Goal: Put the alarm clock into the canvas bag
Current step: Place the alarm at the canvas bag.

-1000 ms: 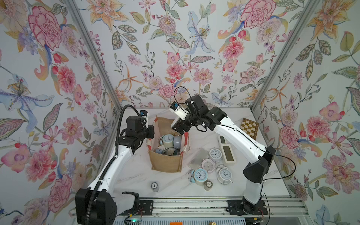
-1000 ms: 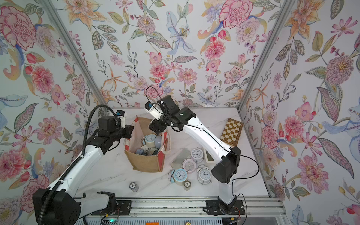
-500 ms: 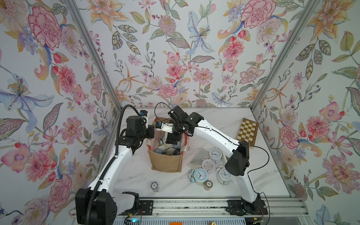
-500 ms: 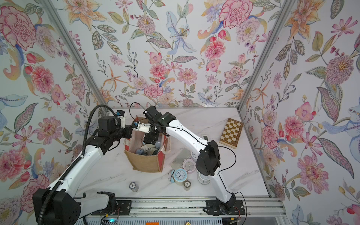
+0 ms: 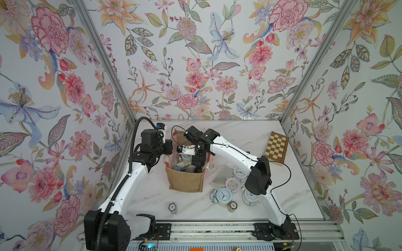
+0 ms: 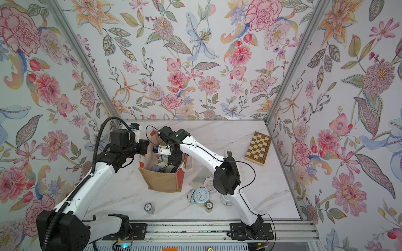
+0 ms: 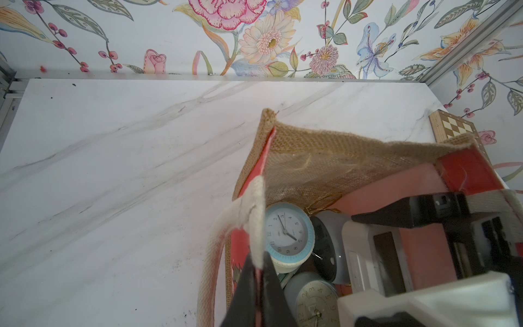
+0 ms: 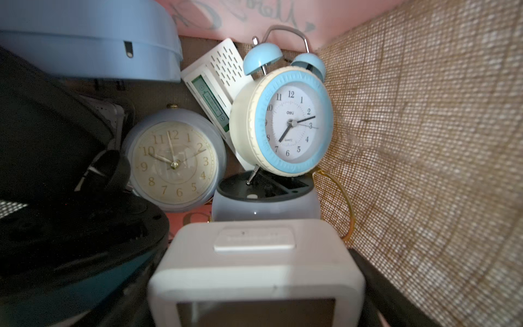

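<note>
The white alarm clock (image 8: 254, 254), bottom centre in my right wrist view, is down inside the canvas bag (image 5: 185, 180), grasped by my right pincer (image 8: 256, 286); I judge only the release is left. My left pincer (image 7: 259, 263) is clenched on the bag's rim.

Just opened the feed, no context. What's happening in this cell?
Bimanual clock packing. The left gripper is shut on the rim of the canvas bag, holding its mouth open. The right gripper is down inside the bag with a white square clock between its jaws, not yet let go. Several clocks already lie in the bag, including a blue twin-bell clock. On the table beside the bag, more clocks wait.
</note>
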Motion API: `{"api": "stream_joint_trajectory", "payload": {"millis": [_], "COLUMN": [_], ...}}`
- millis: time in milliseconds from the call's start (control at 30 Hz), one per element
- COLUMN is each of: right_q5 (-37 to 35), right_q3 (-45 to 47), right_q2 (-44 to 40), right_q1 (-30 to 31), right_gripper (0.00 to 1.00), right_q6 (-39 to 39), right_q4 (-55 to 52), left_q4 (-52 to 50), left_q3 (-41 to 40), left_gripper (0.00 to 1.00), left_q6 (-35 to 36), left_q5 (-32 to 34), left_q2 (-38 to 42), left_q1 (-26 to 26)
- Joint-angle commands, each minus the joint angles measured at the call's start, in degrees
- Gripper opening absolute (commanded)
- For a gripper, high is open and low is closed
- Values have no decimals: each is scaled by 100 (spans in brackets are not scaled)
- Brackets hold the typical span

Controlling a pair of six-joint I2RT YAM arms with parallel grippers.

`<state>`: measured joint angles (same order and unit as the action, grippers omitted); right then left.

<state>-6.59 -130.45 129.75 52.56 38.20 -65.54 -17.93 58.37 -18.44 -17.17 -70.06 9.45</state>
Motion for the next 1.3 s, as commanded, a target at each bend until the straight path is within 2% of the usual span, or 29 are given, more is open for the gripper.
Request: {"api": "stream_joint_trajectory", "payload": {"millis": [0, 200, 333, 733, 900, 1267], "right_q5": [-315, -499, -464, 55, 523, 964], "right_q3": [-90, -112, -126, -397, -701, -1052], "right_q2": [7, -97, -182, -415, -542, -893], "right_q1": [29, 173, 188, 166, 103, -230], "right_gripper": [85, 97, 100, 99, 99, 99], "right_q6": [47, 109, 99, -150, -403, -1180], "right_q4": [-363, -354, -354, -309, -263, 45], "left_q4": [-113, -142, -148, -164, -158, -114], "left_q3": [43, 112, 130, 147, 133, 104], "left_gripper": [7, 11, 13, 13, 12, 11], "left_q6": [68, 86, 86, 95, 101, 86], "left_q5": [-14, 11, 29, 12, -4, -14], "left_q2": [98, 60, 60, 32, 23, 19], "left_q1": [39, 39, 39, 39, 39, 40]}}
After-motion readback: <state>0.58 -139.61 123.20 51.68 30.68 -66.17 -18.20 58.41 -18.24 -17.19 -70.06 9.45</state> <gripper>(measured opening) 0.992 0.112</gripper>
